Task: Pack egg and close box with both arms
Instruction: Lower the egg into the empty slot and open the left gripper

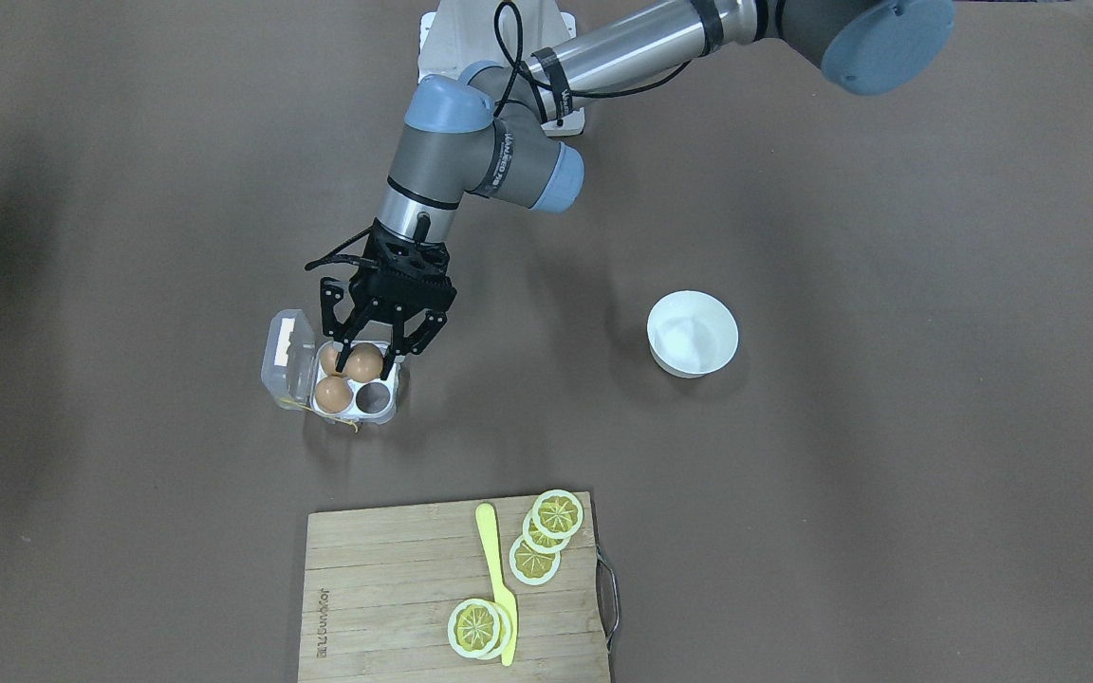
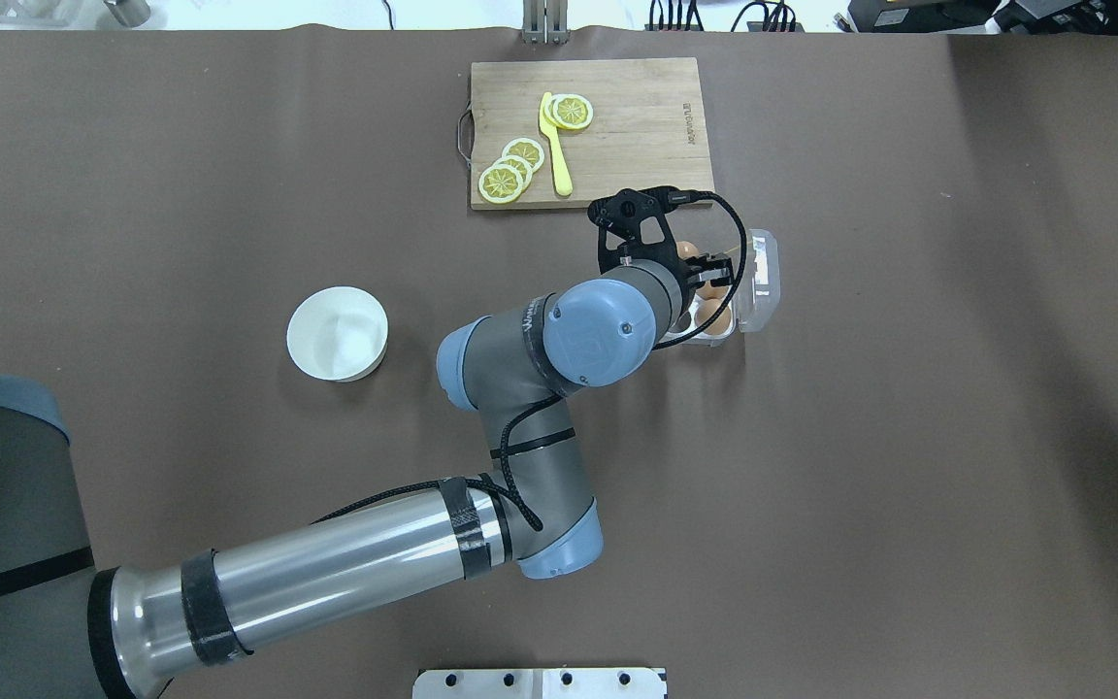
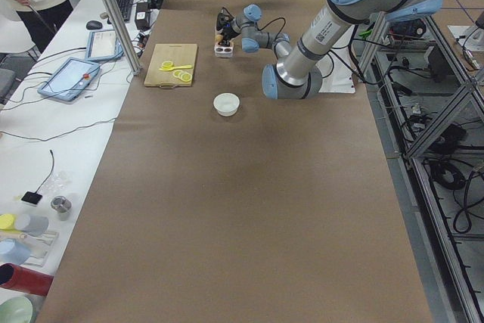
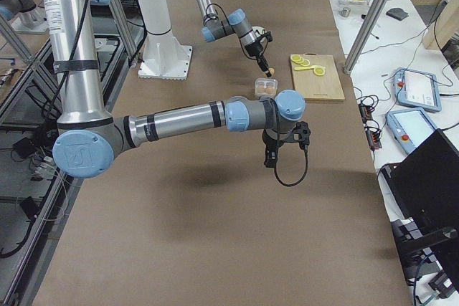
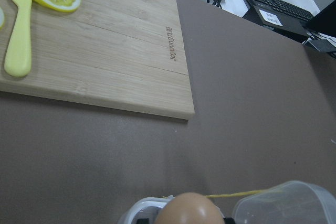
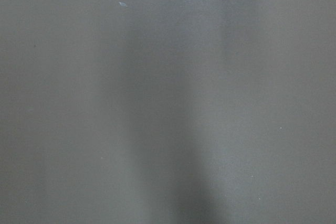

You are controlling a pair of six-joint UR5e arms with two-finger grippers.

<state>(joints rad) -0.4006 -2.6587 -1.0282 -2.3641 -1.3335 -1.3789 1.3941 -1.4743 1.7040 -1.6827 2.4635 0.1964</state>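
Brown paper covers the worktop point(image 1: 888, 522) from end to end. Largest on it is the left arm point(image 1: 452, 161), silver-grey with light-blue caps, which reaches out from the pedestal and bends down toward the box. The right arm point(image 4: 179, 118) stretches level over the worktop's own end, its right hand point(image 4: 270, 157) pointing down above bare paper, well apart from everything else. That hand shows only in the side view, with its fingers wide apart. A bamboo cutting board point(image 1: 385, 588) lies at the operators' edge. A round white bowl point(image 1: 692, 334) stands alone toward the robot's left. The box point(image 1: 385, 414), clear plastic with four cells, sits between the board and the pedestal with its lid point(image 1: 286, 356) swung open to the side. The left hand point(image 1: 371, 356) hangs at a slant over it, fingers clamped on the egg point(image 1: 365, 363), which is held just above the box on the side nearer the robot. Two more eggs point(image 1: 333, 395) already sit in cells. Smallest are the lemon slices point(image 1: 556, 514) and a yellow knife point(image 1: 494, 579) on the board.
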